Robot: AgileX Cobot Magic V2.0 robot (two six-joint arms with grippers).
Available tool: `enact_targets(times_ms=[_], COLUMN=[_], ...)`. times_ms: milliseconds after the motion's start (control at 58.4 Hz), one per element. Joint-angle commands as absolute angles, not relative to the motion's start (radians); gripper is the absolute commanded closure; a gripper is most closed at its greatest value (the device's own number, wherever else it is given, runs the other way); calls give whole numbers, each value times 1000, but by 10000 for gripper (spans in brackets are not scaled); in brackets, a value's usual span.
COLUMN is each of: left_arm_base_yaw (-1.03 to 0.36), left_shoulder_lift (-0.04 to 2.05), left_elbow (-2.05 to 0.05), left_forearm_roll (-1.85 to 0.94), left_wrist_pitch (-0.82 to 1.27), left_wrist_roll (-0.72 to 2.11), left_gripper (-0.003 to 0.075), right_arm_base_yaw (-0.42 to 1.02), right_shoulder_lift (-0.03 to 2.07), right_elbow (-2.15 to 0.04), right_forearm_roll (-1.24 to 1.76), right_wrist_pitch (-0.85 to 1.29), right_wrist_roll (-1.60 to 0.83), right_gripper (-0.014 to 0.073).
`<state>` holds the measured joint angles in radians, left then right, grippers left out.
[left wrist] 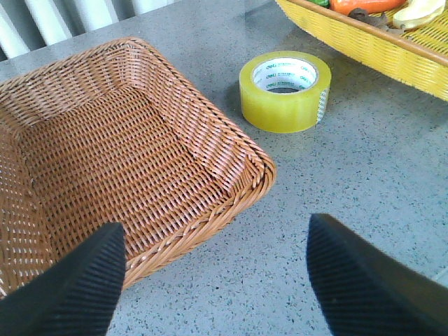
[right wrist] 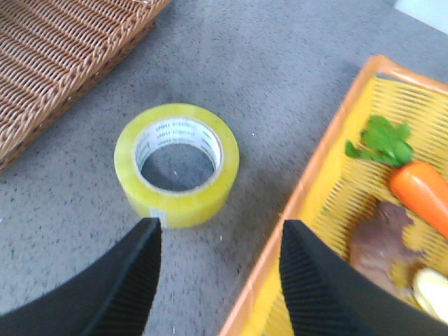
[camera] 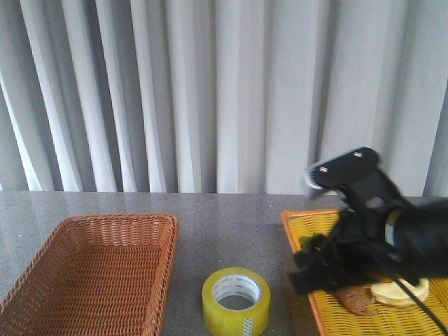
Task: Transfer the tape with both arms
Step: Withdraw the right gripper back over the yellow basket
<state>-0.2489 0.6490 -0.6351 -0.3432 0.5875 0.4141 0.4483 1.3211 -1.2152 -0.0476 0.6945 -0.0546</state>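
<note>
1. Nothing is transferred yet: your tape (camera: 236, 301) lies flat on the grey table (camera: 231, 217), between the two baskets, ungripped.
2. Your right gripper (right wrist: 218, 273) hovers near it, jaws partly open and empty; your left gripper (left wrist: 213, 276) is wide apart, holding nothing.
3. The brown wicker basket (camera: 91, 273) at left holds nothing visible.
4. The yellow tray (camera: 308, 231) at right holds a toy carrot (right wrist: 420, 192), a brown piece and a pale crescent toy (camera: 399, 290).

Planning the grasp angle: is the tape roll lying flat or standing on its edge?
Lying flat. The tape rests on the table with its white core opening facing up, seen in all three views, between the brown basket and yellow tray.
</note>
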Motion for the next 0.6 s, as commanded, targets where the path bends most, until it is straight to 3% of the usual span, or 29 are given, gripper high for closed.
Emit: enact_targets(times_ms=[0,343,583], left_arm_base_yaw=[-257,-257,-257], left_shoulder_lift=[650,650,650], left_elbow=[-668,-668,-668], left_forearm_roll=[-369,-371,-379], left_wrist_pitch=[519,512,516], left_wrist_roll=[413,413,377], left_gripper=[206,206,206], right_arm_base_yaw=[444,444,444], right_shoulder_lift=[1196,936,859], right_elbow=[-1154,-899,-813], right_forearm_roll=[-107,-365,-332], right_wrist_pitch=[626,672,748], right_wrist_roll=[10,401,386], right_gripper=[242,246,178])
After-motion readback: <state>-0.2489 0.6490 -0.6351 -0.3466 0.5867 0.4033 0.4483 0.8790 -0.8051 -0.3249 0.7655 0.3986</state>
